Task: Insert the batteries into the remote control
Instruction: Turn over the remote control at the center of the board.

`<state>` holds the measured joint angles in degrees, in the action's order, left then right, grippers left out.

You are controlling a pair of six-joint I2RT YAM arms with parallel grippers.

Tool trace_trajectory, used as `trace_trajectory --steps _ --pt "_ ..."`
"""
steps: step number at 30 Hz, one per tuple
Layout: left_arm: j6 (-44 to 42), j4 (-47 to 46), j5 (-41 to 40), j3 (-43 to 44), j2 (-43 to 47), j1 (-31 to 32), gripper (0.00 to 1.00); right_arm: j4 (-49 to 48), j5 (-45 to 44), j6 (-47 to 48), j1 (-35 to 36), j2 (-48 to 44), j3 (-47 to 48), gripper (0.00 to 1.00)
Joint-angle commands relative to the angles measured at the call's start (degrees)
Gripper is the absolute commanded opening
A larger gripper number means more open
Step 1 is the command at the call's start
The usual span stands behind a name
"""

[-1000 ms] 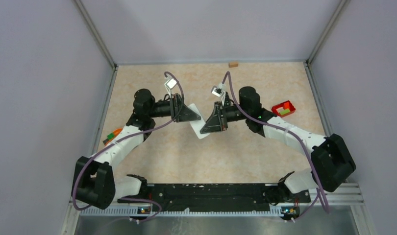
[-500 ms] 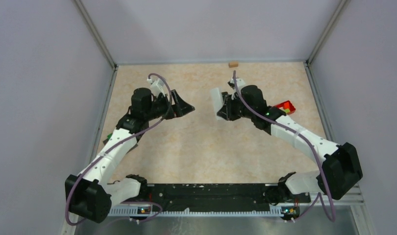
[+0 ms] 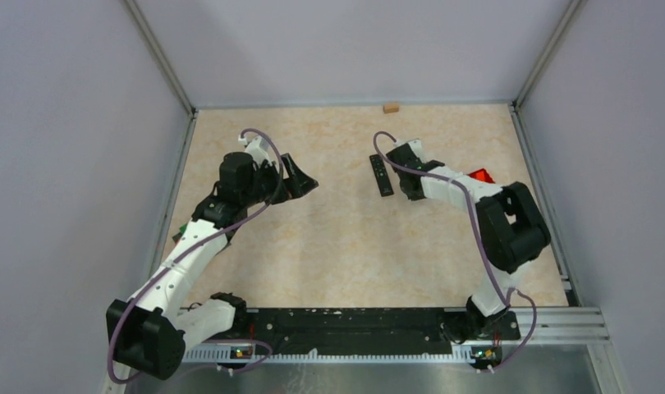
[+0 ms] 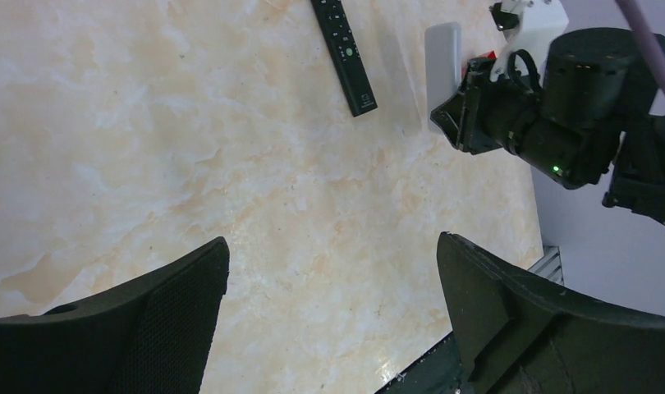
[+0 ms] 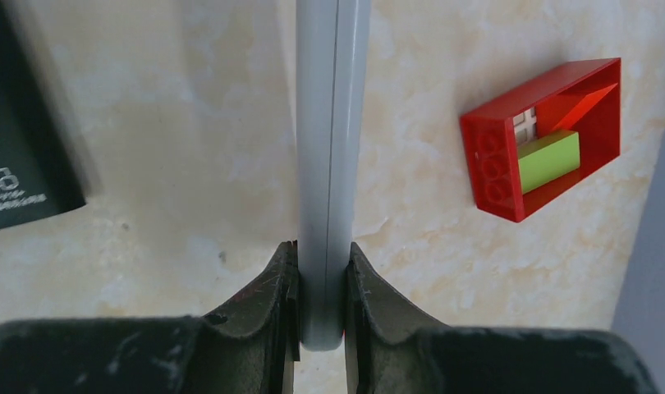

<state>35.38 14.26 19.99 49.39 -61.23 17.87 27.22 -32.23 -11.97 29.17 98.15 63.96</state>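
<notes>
My right gripper (image 5: 323,250) is shut on the bottom end of a light grey remote control (image 5: 329,123), held edge-on just above the table. The left wrist view shows the same remote control (image 4: 442,66) standing upright in that gripper. A black remote (image 3: 381,175) lies flat on the table just left of it, seen again as the black remote (image 4: 344,53). My left gripper (image 4: 333,246) is wide open over bare table, with nothing between its fingers; it hangs at centre-left as the left gripper (image 3: 304,182). The batteries are out of view.
A small red tray (image 5: 551,152) holding a yellow-green block sits right of the held remote, partly hidden behind the right arm in the top view (image 3: 479,175). A small tan block (image 3: 390,107) lies at the far edge. Walls enclose the table on three sides.
My left gripper let go of the grey remote, opened wide and drew back left. The right arm carried the remote to the right and turned it on edge; the black remote is now uncovered.
</notes>
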Motion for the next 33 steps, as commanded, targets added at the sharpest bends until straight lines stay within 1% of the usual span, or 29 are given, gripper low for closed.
trace_trajectory --steps 1,6,7,9,11,16,20,24,26,28,30,33 --pt "-0.76 0.04 -1.02 -0.26 1.36 -0.2 0.99 4.13 -10.0 1.68 -0.16 5.33 7.05 0.0" --pt "-0.53 0.34 -0.64 0.13 0.24 -0.2 0.99 4.79 -9.17 2.09 -0.16 8.88 9.04 0.0" --pt "-0.42 0.52 -0.7 0.44 -0.03 -0.2 0.99 5.06 -8.54 2.3 -0.12 9.58 9.49 0.05" --pt "-0.12 1.11 -0.93 0.92 -0.55 -0.2 0.99 5.99 -6.96 2.58 -0.16 10.74 10.53 0.23" --pt "-0.19 1.84 -1.36 1.64 -1.06 -0.29 0.99 6.79 -4.1 3.47 -0.1 11.38 11.27 0.3" --pt "-1.12 5.69 -4.06 3.72 -1.63 -0.29 0.99 7.18 3.5 4.18 -0.11 9.93 11.05 0.41" --pt "-2.07 8.48 -5.96 5.37 -1.26 -0.32 0.99 7.3 10.04 4.29 -0.16 7.02 10.74 0.45" --pt "-3.19 13.28 -8.7 7.79 -0.88 -0.35 0.99 6.3 17.79 3.52 -0.16 1.86 9.31 0.49" --pt "-3.81 15.5 -9.69 8.78 -0.2 -0.37 0.99 4.71 19.36 2.53 -0.14 -2.28 7.26 0.5" --pt "-4.79 16.48 -10.05 9.12 0.99 -0.37 0.99 2.1 16.58 0.52 -0.15 -9.85 3.71 0.5" --pt "-5.89 16.5 -10.6 9.51 2.52 -0.29 0.99 -0.39 8.7 -1.2 -0.16 -17.49 -0.52 0.52" --pt "-7.11 16.66 -14.66 10.44 4.78 -0.29 0.99 -2.14 0.45 -2.04 -0.14 -30.16 -5.96 0.57"
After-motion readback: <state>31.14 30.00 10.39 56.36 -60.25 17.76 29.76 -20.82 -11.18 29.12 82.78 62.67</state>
